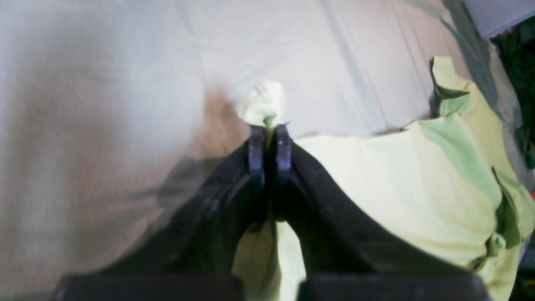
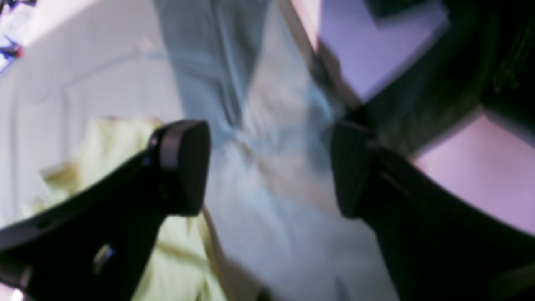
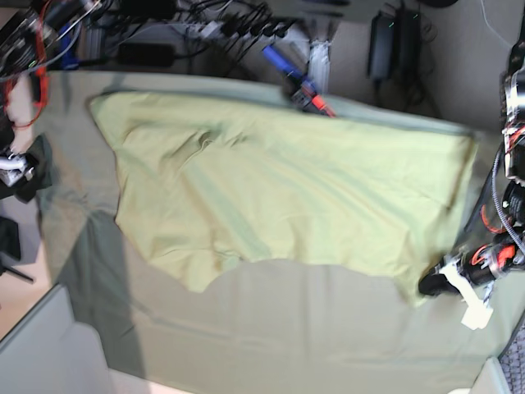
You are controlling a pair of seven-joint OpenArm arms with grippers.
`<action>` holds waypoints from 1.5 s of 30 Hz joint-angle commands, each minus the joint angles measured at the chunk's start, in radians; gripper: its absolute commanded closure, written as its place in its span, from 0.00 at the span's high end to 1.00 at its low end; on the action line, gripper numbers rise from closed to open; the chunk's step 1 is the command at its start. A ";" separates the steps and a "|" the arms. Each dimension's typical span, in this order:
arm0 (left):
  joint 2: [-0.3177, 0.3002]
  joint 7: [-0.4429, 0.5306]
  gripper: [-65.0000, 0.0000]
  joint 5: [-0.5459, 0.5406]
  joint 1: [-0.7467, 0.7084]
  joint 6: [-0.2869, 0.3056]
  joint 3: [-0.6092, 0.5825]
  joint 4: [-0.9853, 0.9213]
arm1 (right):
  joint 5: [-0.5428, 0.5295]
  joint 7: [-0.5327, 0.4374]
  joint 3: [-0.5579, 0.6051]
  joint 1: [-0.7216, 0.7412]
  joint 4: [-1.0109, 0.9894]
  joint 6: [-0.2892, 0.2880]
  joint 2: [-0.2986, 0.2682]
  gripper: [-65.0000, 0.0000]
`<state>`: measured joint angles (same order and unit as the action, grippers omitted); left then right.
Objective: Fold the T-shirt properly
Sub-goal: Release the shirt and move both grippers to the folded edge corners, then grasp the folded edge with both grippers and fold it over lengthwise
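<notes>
The pale yellow-green T-shirt (image 3: 279, 189) lies spread and wrinkled across the grey-green table cloth (image 3: 312, 336). My left gripper (image 3: 426, 286) is at the shirt's front right corner. In the left wrist view it (image 1: 269, 125) is shut on a small bunch of the shirt's fabric (image 1: 263, 100), with the rest of the shirt (image 1: 397, 179) to its right. My right gripper (image 3: 33, 171) is at the table's left edge, beside the shirt. In the right wrist view it (image 2: 267, 167) is open and empty above the cloth, with the shirt (image 2: 175, 259) under its left finger (image 2: 184, 167).
Cables, power bricks and a red-and-blue tool (image 3: 305, 89) lie along the table's back edge. A pale panel (image 3: 41, 353) stands at the front left corner. Floor and dark shapes (image 2: 459, 75) show past the cloth's edge in the right wrist view.
</notes>
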<state>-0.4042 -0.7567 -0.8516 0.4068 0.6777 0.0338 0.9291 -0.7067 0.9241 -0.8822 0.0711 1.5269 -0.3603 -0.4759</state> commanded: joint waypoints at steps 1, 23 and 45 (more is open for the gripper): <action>-0.011 0.016 0.00 -0.024 0.027 0.020 0.005 0.016 | -0.011 -0.031 0.020 0.062 -0.029 -0.047 -0.032 0.68; -0.009 0.019 0.00 -0.027 0.014 0.020 0.005 0.016 | 0.240 -0.247 0.674 0.518 -0.739 -0.048 0.159 0.68; -0.032 0.006 0.00 -0.058 0.014 0.020 0.005 0.016 | 0.274 -0.233 0.668 0.515 -0.675 -0.048 0.105 0.00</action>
<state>-0.4183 -0.7635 -0.8875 0.3939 0.6785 0.0338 0.9291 -0.4263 0.7078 -0.2062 0.5571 0.8284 -0.3698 -0.3508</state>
